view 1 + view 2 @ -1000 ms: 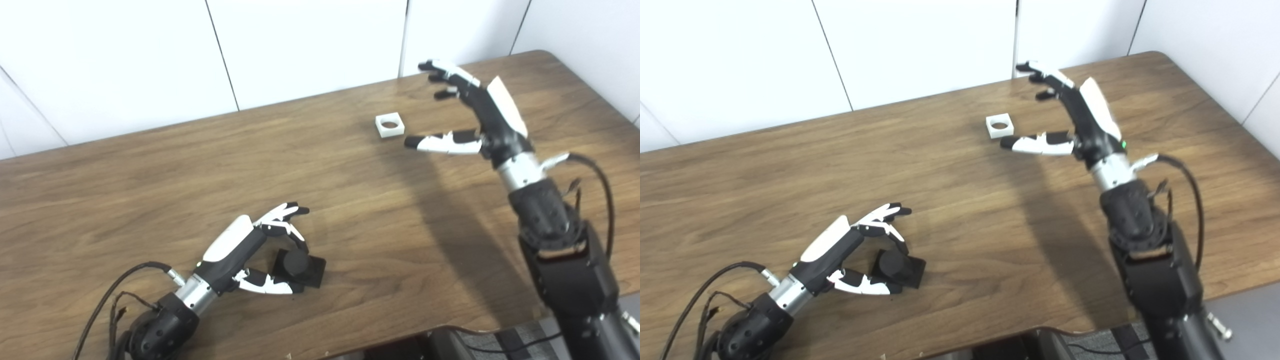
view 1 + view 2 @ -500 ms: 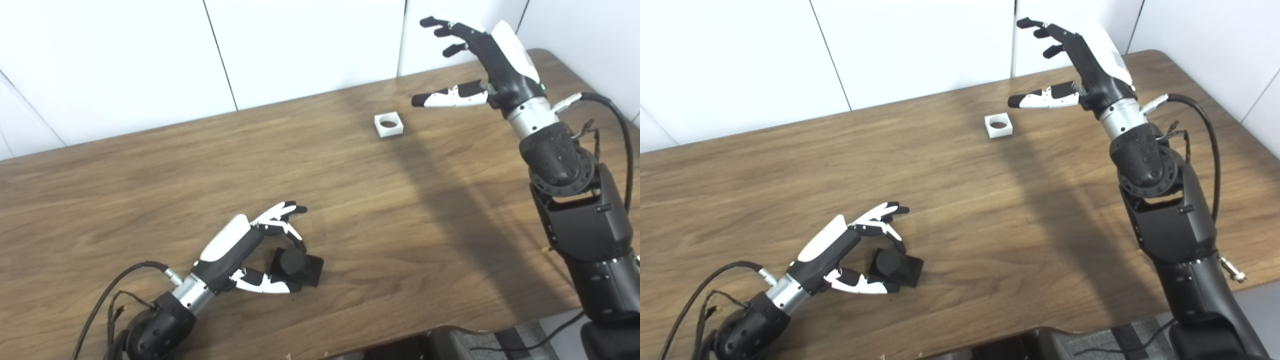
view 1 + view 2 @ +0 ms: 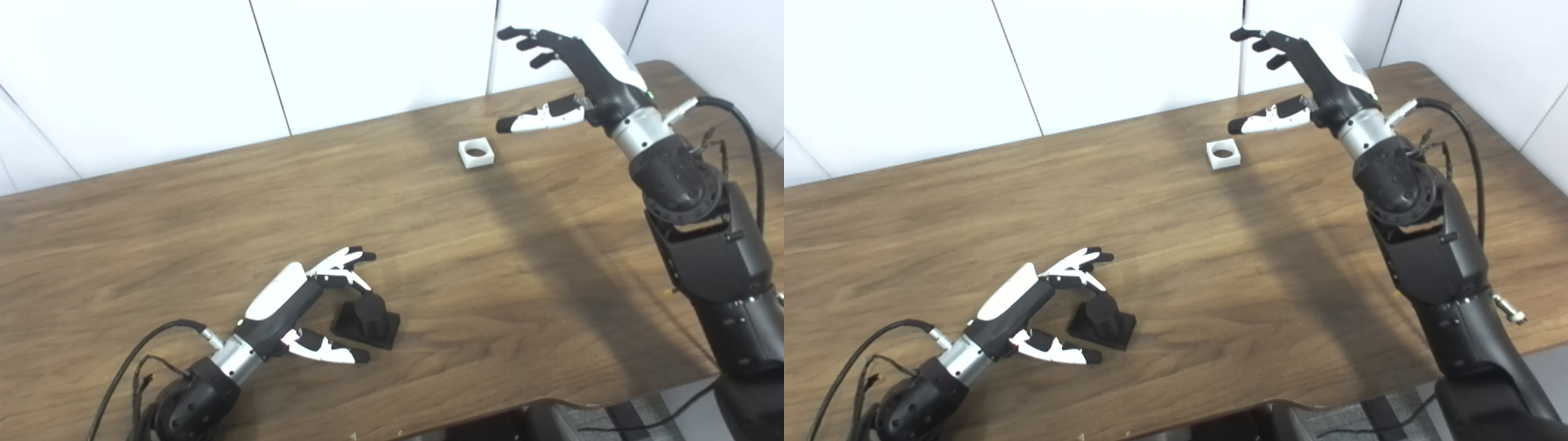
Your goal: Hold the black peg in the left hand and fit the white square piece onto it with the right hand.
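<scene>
Black peg (image 3: 367, 317) upright on my table (image 3: 184, 233), beside left hand (image 3: 288, 309)
Both hands spread, holding nothing; right hand (image 3: 582, 73) hovers above white square piece (image 3: 476, 152), far from peg

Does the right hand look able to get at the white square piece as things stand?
Probably yes. The right hand is open, raised just beside the white square piece, which lies alone on the table with nothing between them.

1. A brown wood-grain table (image 3: 184, 220) fills most of the view, its far right corner rounded.
2. Behind it stands a white panelled wall (image 3: 367, 55) with thin dark seams.
3. Soft shadows cross the tabletop.
</scene>
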Tool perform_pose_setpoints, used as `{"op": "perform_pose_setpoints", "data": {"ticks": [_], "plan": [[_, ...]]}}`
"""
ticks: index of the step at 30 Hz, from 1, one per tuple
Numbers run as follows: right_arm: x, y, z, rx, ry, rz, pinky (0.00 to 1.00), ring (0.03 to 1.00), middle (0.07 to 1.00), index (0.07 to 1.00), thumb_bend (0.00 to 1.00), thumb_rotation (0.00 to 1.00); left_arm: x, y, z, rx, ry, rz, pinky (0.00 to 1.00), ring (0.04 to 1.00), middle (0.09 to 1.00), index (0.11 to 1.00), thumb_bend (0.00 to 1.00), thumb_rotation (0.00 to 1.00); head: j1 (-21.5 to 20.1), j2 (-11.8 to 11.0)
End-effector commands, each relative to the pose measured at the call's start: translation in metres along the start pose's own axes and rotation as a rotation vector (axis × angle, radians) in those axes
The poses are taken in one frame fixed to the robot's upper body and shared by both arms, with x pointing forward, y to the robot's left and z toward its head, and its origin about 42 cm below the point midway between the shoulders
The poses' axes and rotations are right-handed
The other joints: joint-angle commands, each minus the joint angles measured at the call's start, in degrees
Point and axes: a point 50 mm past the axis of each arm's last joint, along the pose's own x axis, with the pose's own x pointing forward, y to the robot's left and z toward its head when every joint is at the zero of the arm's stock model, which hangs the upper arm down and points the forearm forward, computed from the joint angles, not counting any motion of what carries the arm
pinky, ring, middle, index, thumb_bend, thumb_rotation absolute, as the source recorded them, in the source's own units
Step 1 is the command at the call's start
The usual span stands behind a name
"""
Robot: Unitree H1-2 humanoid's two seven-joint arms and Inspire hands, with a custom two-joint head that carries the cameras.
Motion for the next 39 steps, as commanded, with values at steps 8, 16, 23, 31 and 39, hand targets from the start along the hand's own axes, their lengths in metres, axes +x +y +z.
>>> {"op": "perform_pose_setpoints", "data": {"ticks": [8,16,23,31,39], "plan": [[0.010,-0.020,0.017,-0.036,-0.099,-0.048,0.71,0.816,0.861,0.804,0.77,0.20,-0.018,-0.014,-0.026,0.007,0.149,-0.092,0.84,0.961,0.914,0.553,0.88,0.17,0.4,0.2],[0.004,-0.015,0.016,-0.061,-0.093,-0.040,0.74,0.827,0.856,0.812,0.77,0.21,-0.017,-0.016,-0.026,0.019,0.165,-0.065,0.84,0.959,0.909,0.495,0.54,0.08,0.8,0.4],[0.004,-0.014,0.015,-0.081,-0.091,-0.027,0.75,0.833,0.860,0.820,0.76,0.23,-0.015,-0.018,-0.024,0.042,0.193,-0.047,0.82,0.951,0.902,0.491,0.52,0.07,1.2,0.6],[0.003,-0.013,0.015,-0.076,-0.102,-0.023,0.76,0.825,0.856,0.813,0.76,0.21,-0.017,-0.021,-0.024,0.035,0.194,-0.035,0.82,0.949,0.896,0.490,0.52,0.07,1.5,0.7],[0.010,-0.012,0.012,-0.129,-0.078,0.032,0.75,0.853,0.872,0.795,0.77,0.24,-0.018,-0.020,-0.026,0.042,0.201,-0.034,0.79,0.946,0.896,0.490,0.52,0.07,1.3,0.4]]}}
